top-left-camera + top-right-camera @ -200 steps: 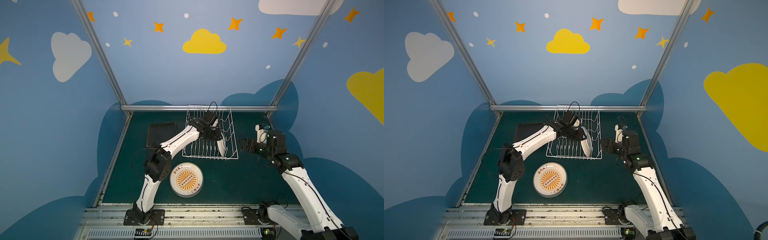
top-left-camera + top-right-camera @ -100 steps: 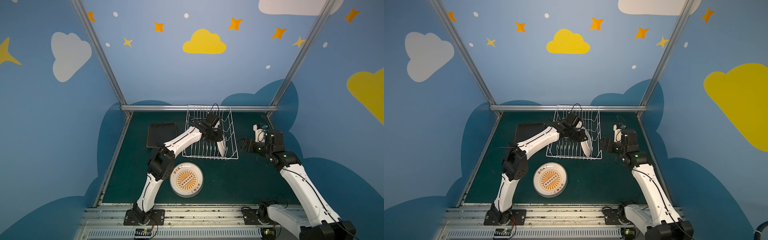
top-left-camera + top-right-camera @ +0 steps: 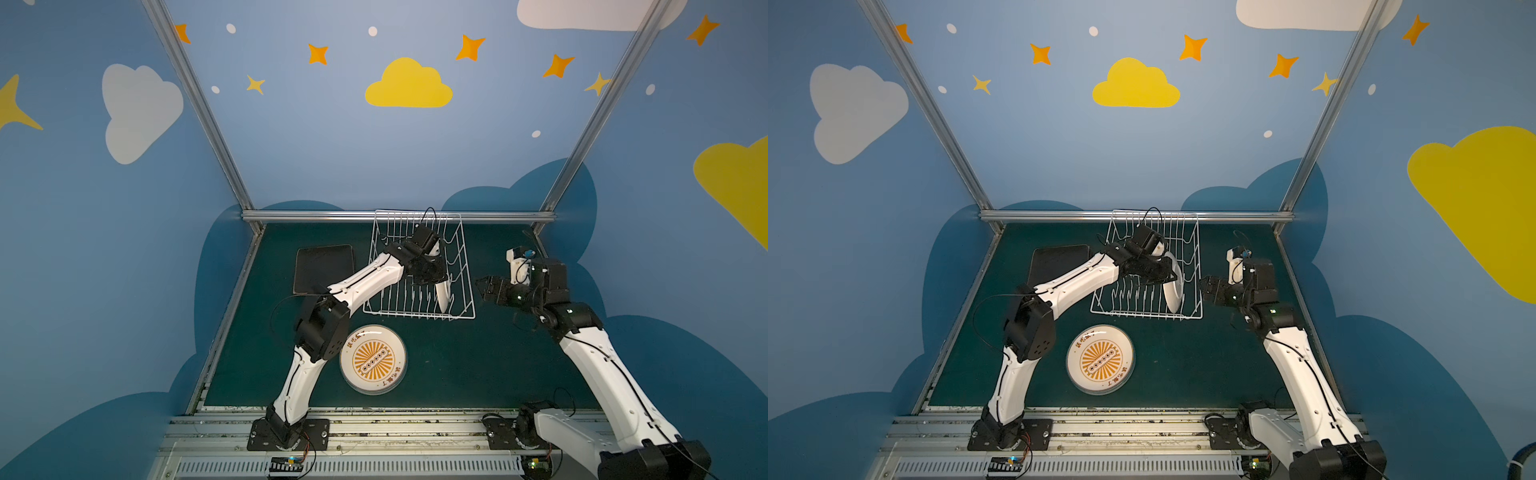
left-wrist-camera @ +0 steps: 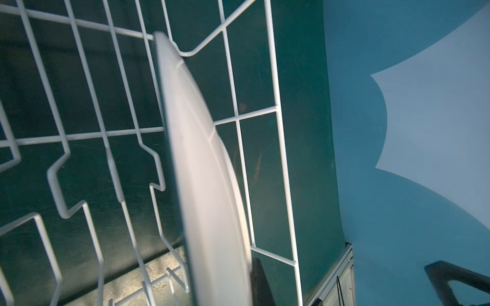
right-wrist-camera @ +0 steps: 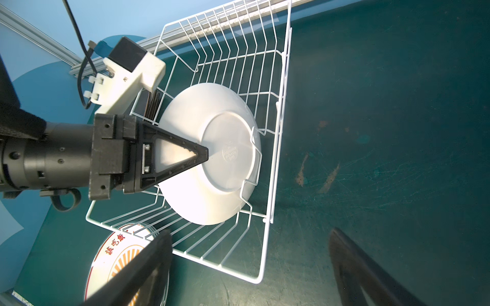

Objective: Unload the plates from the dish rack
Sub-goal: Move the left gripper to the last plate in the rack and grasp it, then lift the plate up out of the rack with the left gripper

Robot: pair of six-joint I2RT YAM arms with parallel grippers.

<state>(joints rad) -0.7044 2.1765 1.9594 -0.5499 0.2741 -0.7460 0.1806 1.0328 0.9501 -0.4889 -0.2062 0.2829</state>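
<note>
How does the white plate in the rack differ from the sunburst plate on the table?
The racked plate stands on edge, clamped by the left tool; the sunburst plate lies flat, untouched. The racked plate shows a plain back, the sunburst plate its printed face. Both are round and white.

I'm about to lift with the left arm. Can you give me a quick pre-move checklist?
1. Left gripper shut on the round white plate: ok.
2. Plate free of the white wire dish rack: not ok, it stands among the tines.
3. Right gripper open, apart from the rack: ok.
4. Bare green table beside the flat orange-sunburst round plate: ok.
5. More plates in the rack: cannot tell; dark edges show behind the left gripper.
</note>
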